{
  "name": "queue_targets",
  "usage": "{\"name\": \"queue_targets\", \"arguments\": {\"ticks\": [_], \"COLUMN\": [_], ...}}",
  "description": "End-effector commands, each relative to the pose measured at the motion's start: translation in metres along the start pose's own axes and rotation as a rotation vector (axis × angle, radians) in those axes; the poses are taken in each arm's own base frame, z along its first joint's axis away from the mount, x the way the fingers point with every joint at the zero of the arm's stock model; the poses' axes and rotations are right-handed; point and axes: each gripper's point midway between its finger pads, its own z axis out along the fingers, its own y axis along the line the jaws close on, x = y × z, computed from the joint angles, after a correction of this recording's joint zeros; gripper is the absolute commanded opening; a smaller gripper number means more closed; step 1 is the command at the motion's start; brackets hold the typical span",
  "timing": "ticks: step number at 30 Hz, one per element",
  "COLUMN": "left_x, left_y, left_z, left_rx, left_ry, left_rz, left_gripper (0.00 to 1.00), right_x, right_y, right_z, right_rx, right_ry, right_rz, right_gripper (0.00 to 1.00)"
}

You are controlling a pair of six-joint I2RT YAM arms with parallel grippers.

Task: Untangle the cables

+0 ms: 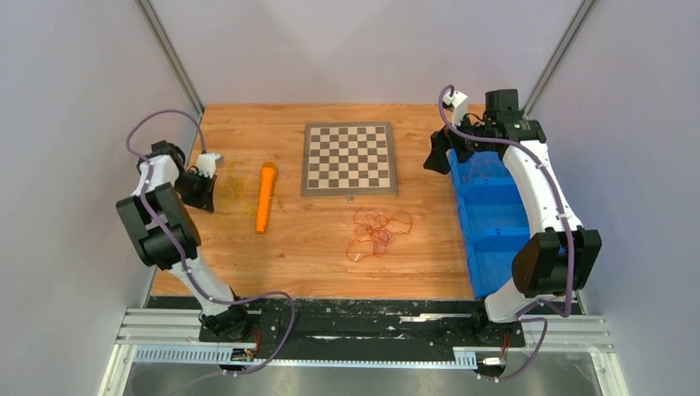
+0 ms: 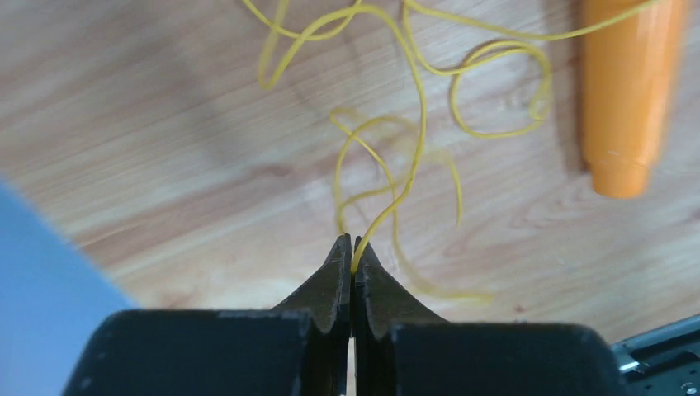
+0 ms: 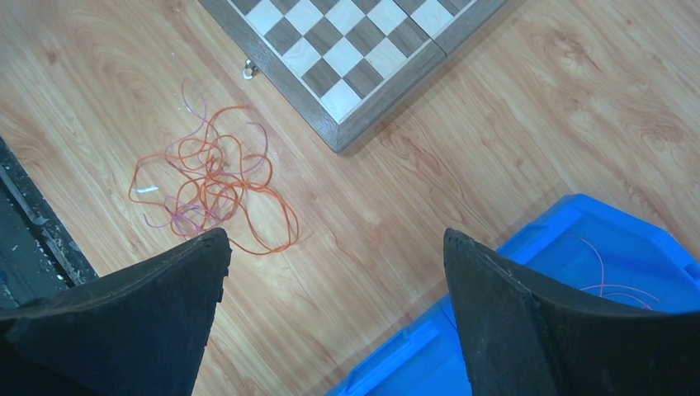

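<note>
Left wrist view: a yellow cable strand [image 2: 423, 124], lying far left beside the orange cylinder [image 2: 627, 91], is pinched in the closed left gripper [image 2: 352, 247]. Lift it slowly, drawing clear of its loops so nothing knots. Reddish-orange cables [image 3: 215, 186] lie centre-near; the right gripper [image 3: 334, 239] gapes wide and empty.

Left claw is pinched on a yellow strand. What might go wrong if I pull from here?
1. The left claw grips one strand of the yellow cable at its very tips; the thin wire may slip out.
2. Its loops cross each other, so pulling could tighten them into a knot.
3. One loop lies close to the orange cylinder; dragging may snag on it or roll it.
</note>
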Motion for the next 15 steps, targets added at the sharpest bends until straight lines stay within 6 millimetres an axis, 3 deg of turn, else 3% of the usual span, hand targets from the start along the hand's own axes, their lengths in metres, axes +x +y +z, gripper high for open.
{"name": "queue_targets", "arguments": {"ticks": [1,2,3,4,6,15], "left_x": [-0.062,-0.081,-0.085,-0.106,-0.128,-0.2], "left_y": [-0.019,-0.025,-0.039,-0.052,-0.083,-0.26], "left_z": [-0.125,-0.153,-0.174,-0.203,-0.244,-0.343], "left_rx": [-0.127,-0.143,-0.138,-0.123,-0.084,0.291], "left_ry": [-0.284,-0.364,-0.403,-0.499,-0.629,-0.98], "left_rz": [0.067,0.086,0.098,0.13,0.162,0.361], "left_gripper": [0.0,0.0,0.0,0.0,0.0,0.0], "right_x": [-0.044,-0.051,-0.058,-0.066,-0.083,-0.18], "right_y": [0.022,0.027,0.035,0.042,0.059,0.17], "right_z": [-0.018,-0.019,-0.02,-0.021,-0.022,-0.042], "right_rx": [-0.056,-0.074,-0.095,-0.118,-0.163,-0.38], "right_ry": [-0.129,-0.152,-0.174,-0.196,-0.243,-0.504], "right_rz": [-0.045,-0.051,-0.058,-0.068,-0.092,-0.268], "right_gripper": [1.0,1.0,1.0,1.0,1.0,1.0]}}
